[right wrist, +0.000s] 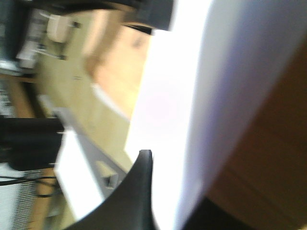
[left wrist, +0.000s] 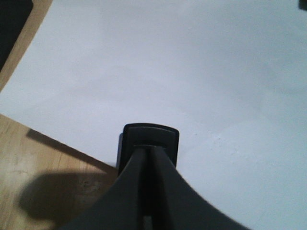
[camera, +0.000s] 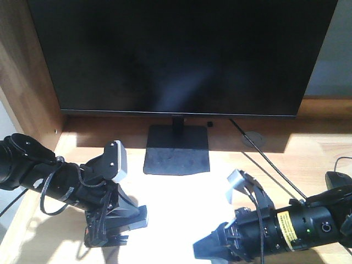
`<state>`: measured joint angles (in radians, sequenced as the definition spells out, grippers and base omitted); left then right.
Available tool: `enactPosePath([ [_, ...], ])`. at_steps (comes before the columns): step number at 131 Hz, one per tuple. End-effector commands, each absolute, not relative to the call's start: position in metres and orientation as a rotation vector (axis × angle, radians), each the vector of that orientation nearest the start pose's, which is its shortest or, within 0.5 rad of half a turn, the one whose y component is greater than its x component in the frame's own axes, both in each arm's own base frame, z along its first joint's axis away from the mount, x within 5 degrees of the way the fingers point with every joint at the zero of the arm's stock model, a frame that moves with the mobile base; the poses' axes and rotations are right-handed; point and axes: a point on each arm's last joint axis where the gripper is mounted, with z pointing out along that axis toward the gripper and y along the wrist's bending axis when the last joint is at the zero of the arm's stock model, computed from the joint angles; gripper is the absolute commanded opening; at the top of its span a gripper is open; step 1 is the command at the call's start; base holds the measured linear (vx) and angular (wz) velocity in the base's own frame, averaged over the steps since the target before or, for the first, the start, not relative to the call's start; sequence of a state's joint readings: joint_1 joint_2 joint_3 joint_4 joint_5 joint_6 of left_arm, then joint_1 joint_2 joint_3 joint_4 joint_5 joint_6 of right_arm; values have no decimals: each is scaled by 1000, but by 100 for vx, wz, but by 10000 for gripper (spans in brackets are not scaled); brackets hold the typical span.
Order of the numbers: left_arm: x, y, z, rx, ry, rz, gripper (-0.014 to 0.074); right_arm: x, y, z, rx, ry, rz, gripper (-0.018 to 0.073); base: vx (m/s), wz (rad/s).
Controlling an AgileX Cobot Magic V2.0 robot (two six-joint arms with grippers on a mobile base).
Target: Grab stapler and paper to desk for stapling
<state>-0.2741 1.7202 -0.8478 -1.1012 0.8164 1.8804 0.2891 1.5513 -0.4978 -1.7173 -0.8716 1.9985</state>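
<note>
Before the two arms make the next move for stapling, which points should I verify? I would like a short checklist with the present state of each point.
1. Paper on the desk: ok, seen in the left wrist view.
2. Left gripper over the paper near its edge: ok.
3. Black object at its tips is the stapler, and is gripped: cannot tell.
4. Right gripper open or shut: cannot tell, because its wrist view is blurred.
5. Monitor stand apart from both grippers: ok.
</note>
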Motion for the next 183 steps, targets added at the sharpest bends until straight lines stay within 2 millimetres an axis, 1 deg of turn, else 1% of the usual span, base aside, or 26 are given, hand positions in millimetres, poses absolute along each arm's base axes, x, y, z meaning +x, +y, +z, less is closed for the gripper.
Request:
enactPosePath([
  [1, 270, -142, 189, 1526, 1902, -757, -6, 195, 126, 165, -381, 2611, 1232, -3, 0, 0],
  [11, 270, -142, 189, 1526, 1902, -757, -6, 198, 123, 162, -362, 2624, 1152, -3, 0, 0],
  [24, 270, -142, 189, 1526, 1902, -757, -6, 202, 121, 161, -321, 2621, 1096, -3, 0, 0],
  [66, 270, -142, 189, 1526, 1902, -757, -6, 211, 110, 168, -208, 2567, 904, -3, 0, 0],
  [110, 270, -142, 189, 1526, 1902, -757, -6, 212, 108, 168, -212, 2561, 851, -3, 0, 0],
  [120, 270, -142, 189, 1526, 1902, -757, -6, 212, 108, 168, -239, 2556, 846, -3, 0, 0],
  [136, 270, -142, 189, 1526, 1902, -757, -6, 210, 110, 169, -370, 2525, 856, -3, 0, 0],
  [151, 270, -142, 189, 1526, 1902, -757, -6, 208, 112, 170, -442, 2500, 875, -3, 0, 0],
  [167, 270, -142, 189, 1526, 1902, -757, -6, 206, 116, 173, -524, 2454, 926, -3, 0, 0],
  [183, 270, -142, 189, 1526, 1902, -757, -6, 204, 122, 178, -641, 2358, 1000, -3, 0, 0],
])
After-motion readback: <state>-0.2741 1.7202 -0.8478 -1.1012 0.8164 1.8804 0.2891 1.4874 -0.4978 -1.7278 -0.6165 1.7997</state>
